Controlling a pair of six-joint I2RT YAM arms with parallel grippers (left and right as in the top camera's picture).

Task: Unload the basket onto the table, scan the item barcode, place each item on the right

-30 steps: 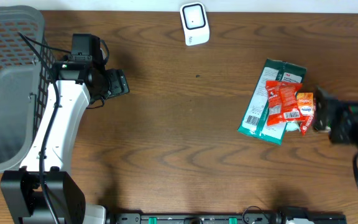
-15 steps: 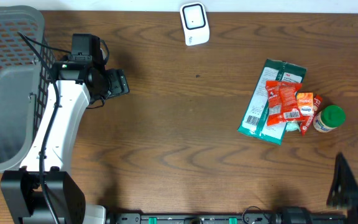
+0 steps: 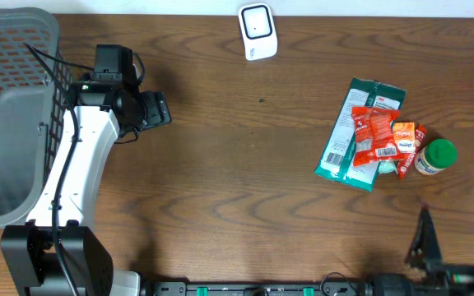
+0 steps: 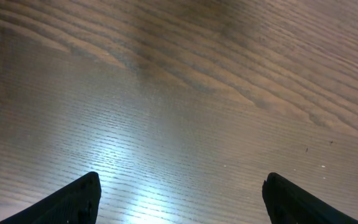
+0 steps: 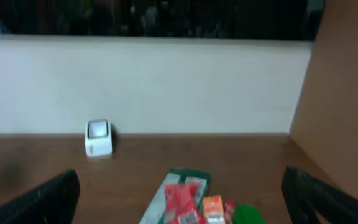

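right gripper [image 5: 180, 176] is pulling back from item pile [image 3: 369, 136] to near table [image 3: 245, 181] edge, jaws gaping wide, empty, so no pick yet and scan isn't started. left gripper [image 4: 180, 180] is hovering wide open, holding nothing. Pile is sitting right-centre, well apart from scanner [image 3: 257, 31]. Green packs [image 3: 354, 168] are lying flat, long axis running top-right to bottom-left in overhead, white label end pointing bottom-left

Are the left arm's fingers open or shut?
Open. The left fingers stand wide apart over bare table, nothing between them.
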